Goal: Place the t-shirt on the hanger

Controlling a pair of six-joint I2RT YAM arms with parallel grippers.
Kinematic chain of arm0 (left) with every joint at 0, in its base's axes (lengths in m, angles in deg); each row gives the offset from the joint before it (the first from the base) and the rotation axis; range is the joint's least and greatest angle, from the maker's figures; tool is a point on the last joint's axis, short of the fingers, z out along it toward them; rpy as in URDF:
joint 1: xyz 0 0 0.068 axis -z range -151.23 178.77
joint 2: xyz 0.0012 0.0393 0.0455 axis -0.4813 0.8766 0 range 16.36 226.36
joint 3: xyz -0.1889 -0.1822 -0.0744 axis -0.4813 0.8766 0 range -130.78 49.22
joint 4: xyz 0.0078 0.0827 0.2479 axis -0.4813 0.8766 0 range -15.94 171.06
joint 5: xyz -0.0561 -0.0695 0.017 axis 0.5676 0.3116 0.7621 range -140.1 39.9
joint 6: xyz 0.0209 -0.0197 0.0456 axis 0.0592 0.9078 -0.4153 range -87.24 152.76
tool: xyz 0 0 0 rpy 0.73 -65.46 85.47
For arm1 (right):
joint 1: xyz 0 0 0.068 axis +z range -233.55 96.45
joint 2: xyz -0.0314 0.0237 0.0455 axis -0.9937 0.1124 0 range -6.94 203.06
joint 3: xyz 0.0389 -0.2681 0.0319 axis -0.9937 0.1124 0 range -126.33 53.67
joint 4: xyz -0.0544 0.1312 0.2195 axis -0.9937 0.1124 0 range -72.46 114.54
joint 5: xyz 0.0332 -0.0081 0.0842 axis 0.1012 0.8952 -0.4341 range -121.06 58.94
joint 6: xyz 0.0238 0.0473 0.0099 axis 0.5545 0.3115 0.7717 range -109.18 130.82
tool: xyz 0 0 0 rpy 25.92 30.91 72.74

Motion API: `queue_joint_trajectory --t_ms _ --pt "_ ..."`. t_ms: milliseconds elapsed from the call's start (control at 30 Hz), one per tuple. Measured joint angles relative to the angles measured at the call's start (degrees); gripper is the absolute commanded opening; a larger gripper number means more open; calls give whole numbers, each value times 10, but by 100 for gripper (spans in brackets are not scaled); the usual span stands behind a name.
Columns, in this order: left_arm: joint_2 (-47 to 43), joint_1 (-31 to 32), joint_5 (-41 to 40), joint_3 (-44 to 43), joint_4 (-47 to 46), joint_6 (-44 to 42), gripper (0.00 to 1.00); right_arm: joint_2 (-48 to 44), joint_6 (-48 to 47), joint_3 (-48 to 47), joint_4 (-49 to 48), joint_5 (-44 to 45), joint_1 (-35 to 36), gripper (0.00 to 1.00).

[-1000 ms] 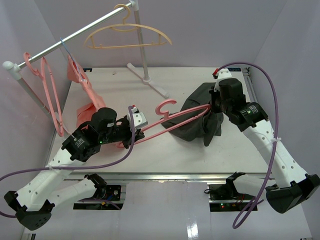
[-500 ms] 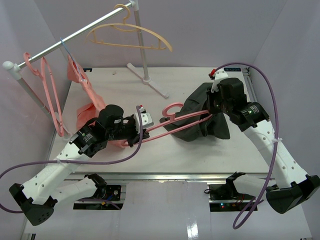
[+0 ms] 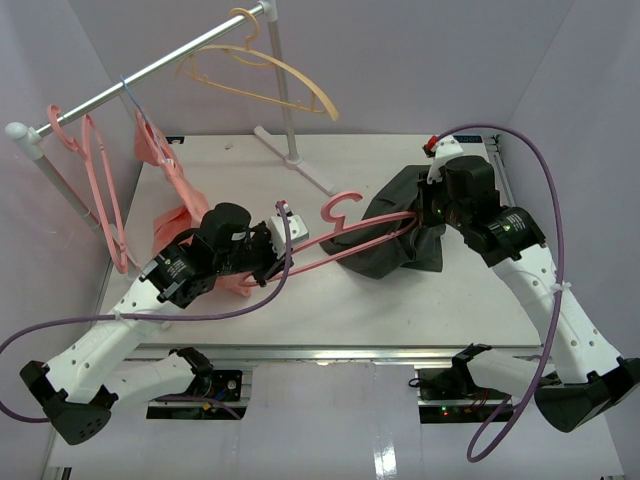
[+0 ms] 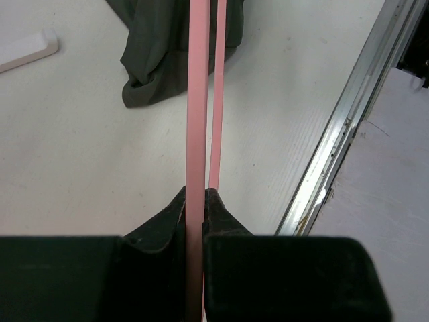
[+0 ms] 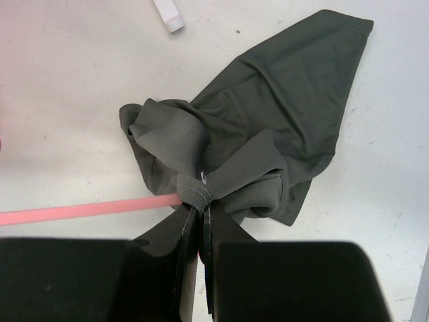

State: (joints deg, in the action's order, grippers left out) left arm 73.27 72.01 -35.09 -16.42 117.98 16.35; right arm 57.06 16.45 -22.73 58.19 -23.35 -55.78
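The dark charcoal t-shirt [image 3: 395, 235] lies crumpled on the table at centre right; it also shows in the right wrist view [image 5: 268, 134] and the left wrist view [image 4: 167, 47]. The salmon-pink hanger [image 3: 345, 240] is held up above the table, its hook [image 3: 338, 208] up, its right end inside the shirt. My left gripper [image 3: 272, 250] is shut on the hanger's left end [image 4: 196, 134]. My right gripper [image 3: 425, 215] is shut on the shirt's stitched collar edge [image 5: 196, 192], beside the hanger arm [image 5: 80, 211].
A rail on a white stand [image 3: 292, 150] crosses the back left. It carries a tan-yellow hanger [image 3: 260, 75], pink hangers [image 3: 100, 190] and a salmon-pink garment [image 3: 170, 200]. The table's metal front edge [image 4: 335, 147] runs near my left gripper.
My left gripper and the hanger have shifted slightly; the hook has moved a little up and back. My right gripper has drawn the shirt's bunched part in. The tan-yellow hanger has swung.
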Motion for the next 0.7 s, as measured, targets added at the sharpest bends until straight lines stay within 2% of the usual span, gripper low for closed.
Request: queue_joint_trajectory --t_ms 333,700 --pt "-19 0 -23 0 9 9 0 0 7 -7 9 13 0 8" --pt "8 -1 64 15 -38 -9 0 23 5 -25 9 -10 0 8"
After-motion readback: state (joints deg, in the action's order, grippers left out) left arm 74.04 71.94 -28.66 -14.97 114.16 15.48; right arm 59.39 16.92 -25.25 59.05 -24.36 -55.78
